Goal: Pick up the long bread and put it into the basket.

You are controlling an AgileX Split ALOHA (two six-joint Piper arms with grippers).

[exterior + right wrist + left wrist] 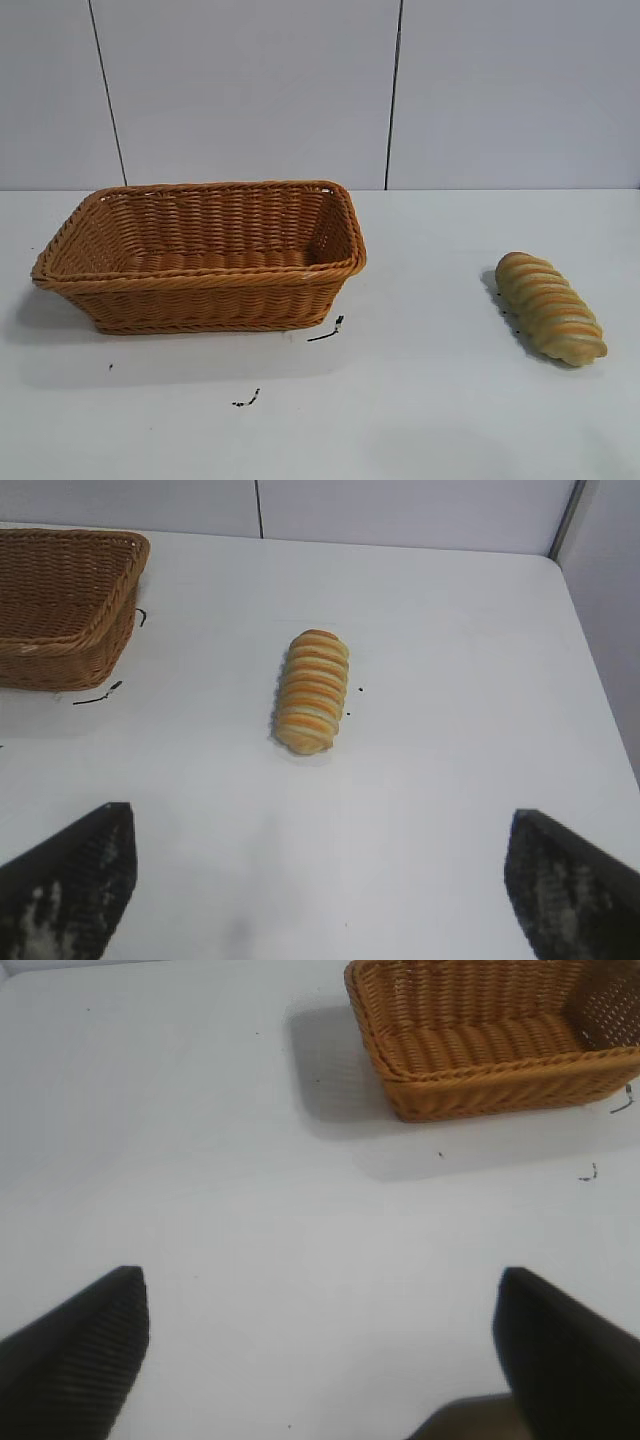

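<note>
The long bread (551, 307), a tan-yellow twisted loaf with orange grooves, lies on the white table at the right. It also shows in the right wrist view (312, 691). The wicker basket (200, 285) stands empty at the left and shows in the left wrist view (480, 1085) and the right wrist view (70, 630). My right gripper (322, 820) is open and empty above the table, short of the bread. My left gripper (322, 1282) is open and empty over bare table, well away from the basket. Neither gripper shows in the exterior view.
Small dark scraps (326, 333) lie on the table in front of the basket. A grey panelled wall (320, 90) stands behind the table. The table's right edge (600, 680) runs well to the right of the bread.
</note>
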